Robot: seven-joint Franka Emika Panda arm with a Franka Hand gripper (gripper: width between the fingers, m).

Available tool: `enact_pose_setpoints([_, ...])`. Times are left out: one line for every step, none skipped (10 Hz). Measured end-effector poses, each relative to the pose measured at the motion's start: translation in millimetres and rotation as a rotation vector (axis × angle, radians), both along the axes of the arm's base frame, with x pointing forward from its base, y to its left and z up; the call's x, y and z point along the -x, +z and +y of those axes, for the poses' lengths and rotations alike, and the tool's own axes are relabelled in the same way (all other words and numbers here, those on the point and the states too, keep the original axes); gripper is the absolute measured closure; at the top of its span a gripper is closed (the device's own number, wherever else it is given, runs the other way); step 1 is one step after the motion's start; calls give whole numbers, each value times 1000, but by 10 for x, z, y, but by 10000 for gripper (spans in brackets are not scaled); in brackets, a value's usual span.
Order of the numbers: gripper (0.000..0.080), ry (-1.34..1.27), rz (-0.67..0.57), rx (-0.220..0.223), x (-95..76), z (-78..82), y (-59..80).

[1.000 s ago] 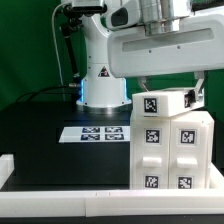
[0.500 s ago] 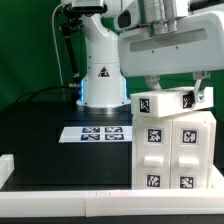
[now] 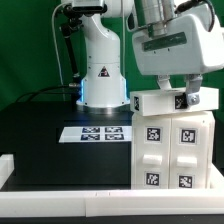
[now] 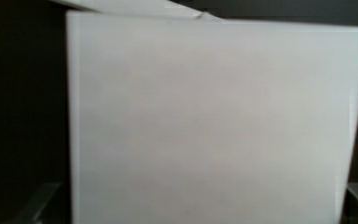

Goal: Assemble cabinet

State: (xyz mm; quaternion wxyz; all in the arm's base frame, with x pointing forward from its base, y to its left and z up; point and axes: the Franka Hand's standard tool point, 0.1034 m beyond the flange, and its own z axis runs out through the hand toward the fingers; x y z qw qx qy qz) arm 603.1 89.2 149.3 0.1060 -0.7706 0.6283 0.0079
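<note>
Cabinet (image 3: pixel 170 150) stands at the worktop's front corner on the exterior view's right, with 4 tags on its near face. Above it, the gripper (image 3: pixel 184 90) pinches the white top panel (image 3: pixel 150 103) between 2 fingers. The marker board (image 3: pixel 97 132) lies farther back, mid-worktop.

The cabinet (image 3: pixel 172 150) looks smooth, matt white plastic.
</note>
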Motion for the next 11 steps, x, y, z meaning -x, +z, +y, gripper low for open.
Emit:
enact_pose_setpoints([236, -115, 18, -18, -4, 18, -8])
enact_pose_setpoints([236, -188, 26, -29, -13, 30, -6])
enact_pose_setpoints([236, -272, 41, -46, -14, 31, -4])
enact_pose_setpoints([236, -326, 52, -62, -14, 14, -8])
enact_pose_setpoints([236, -392, 65, -88, -18, 7, -7])
enact_pose_setpoints([236, -452, 77, -107, -21, 3, -4])
enact_pose_setpoints([236, -488, 82, -115, -27, 10, -1])
enact_pose_setpoints([161, -479, 79, -121, -28, 24, 10])
enact_pose_setpoints([53, -427, 61, -119, -41, 17, 62])
enact_pose_setpoints([53, -415, 52, -126, -35, 21, 115])
enact_pose_setpoints([9, -406, 46, -135, -15, 23, 160])
